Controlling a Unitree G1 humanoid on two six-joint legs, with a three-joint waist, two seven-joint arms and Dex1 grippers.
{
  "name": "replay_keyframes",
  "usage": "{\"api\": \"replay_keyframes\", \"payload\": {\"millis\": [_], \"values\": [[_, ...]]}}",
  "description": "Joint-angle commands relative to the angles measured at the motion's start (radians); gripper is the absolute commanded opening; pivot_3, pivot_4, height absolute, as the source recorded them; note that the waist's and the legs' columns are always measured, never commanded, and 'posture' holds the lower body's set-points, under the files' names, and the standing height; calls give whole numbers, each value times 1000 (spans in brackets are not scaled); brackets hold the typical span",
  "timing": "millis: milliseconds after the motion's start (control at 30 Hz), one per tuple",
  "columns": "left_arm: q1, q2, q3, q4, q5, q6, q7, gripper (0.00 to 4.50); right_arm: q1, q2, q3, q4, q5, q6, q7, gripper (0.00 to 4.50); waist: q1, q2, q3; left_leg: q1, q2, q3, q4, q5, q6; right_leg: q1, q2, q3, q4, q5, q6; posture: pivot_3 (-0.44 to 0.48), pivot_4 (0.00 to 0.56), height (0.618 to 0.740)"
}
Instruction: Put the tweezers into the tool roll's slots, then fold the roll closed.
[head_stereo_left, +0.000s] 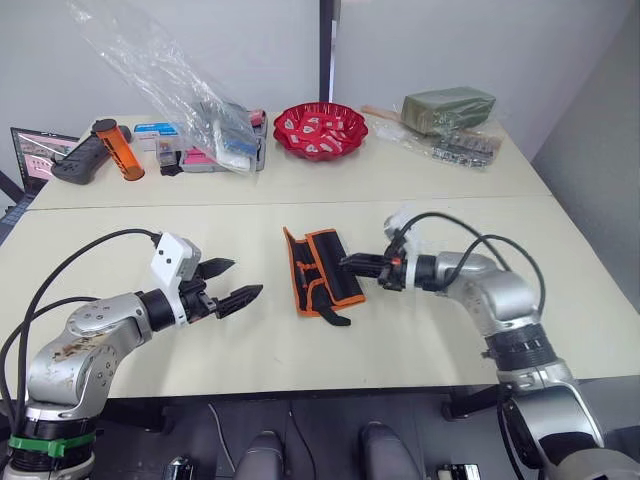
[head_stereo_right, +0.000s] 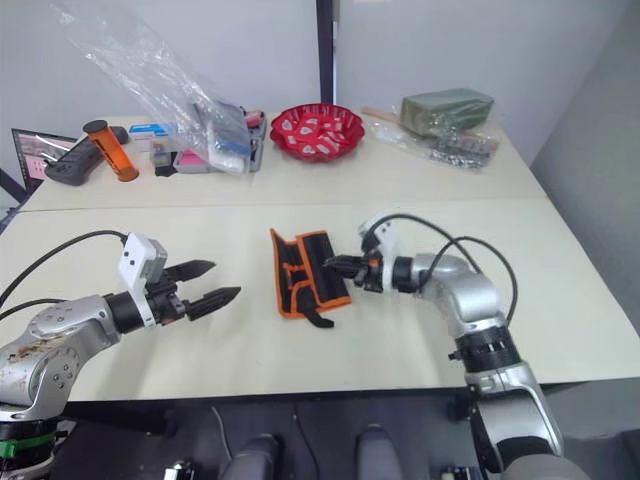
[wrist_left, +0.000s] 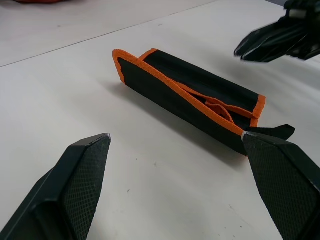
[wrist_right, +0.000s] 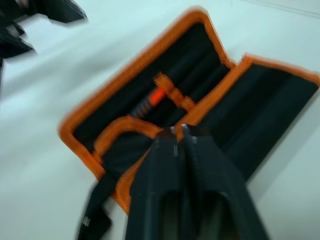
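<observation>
Tool roll (head_stereo_left: 322, 272) lay mid-table, between the two arms, partly folded: the left flap stood up on edge, the right half lay flatter, and the orange centre strip showed in the crease. Right gripper (head_stereo_left: 352, 263) was at the roll's right edge, fingers pressed together; the right wrist view put the tips over the orange edging, but I couldn't tell whether they pinched fabric or only touched it. Left gripper (head_stereo_left: 240, 282) hung spread wide, apart from the roll on its left side, holding nothing. No loose tweezers were visible on the table (head_stereo_left: 300, 215); whether they sat in the slots I couldn't confirm. Judgement: the roll is light, soft fabric, so it will flop and slide on the smooth tabletop rather than hold a crease. Best hold is the stiffer orange-bound edge of a flap, with the other gripper pinning the opposite half. The tie cord (head_stereo_left: 338, 316) trailed off the near end and could snag.
</observation>
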Motion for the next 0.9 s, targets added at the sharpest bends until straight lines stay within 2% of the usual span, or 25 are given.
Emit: {"api": "replay_keyframes", "payload": {"millis": [33,267,367,833,900], "values": [[12,-10,15,-35,-18,-14,5,4500,12,2,26,75,-74,-130,30,29,2,0,0,0,0,0,0,0,0,0,0,0,0,0,0,0,150,740],[34,-69,-18,-10,-4,-37,11,4500,44,-7,49,143,-168,-215,31,29,5,0,0,3,0,0,0,0,0,3,0,0,-1,0,0,0,150,740],[24,-101,-62,4,10,-35,19,4500,49,-5,42,142,-176,-214,27,29,11,0,0,11,0,0,0,0,0,13,0,-1,-3,0,0,0,150,740],[-77,-348,-129,-16,-103,232,297,4500,63,14,31,105,-192,-176,-5,29,22,-2,-2,13,0,0,1,0,0,16,0,-1,-3,0,1,0,150,740],[-87,-371,-140,-7,-95,258,333,3945,60,18,28,101,-192,-171,-8,0,21,-2,-2,14,0,0,1,0,0,16,0,-1,-3,0,1,0,150,740]]}}
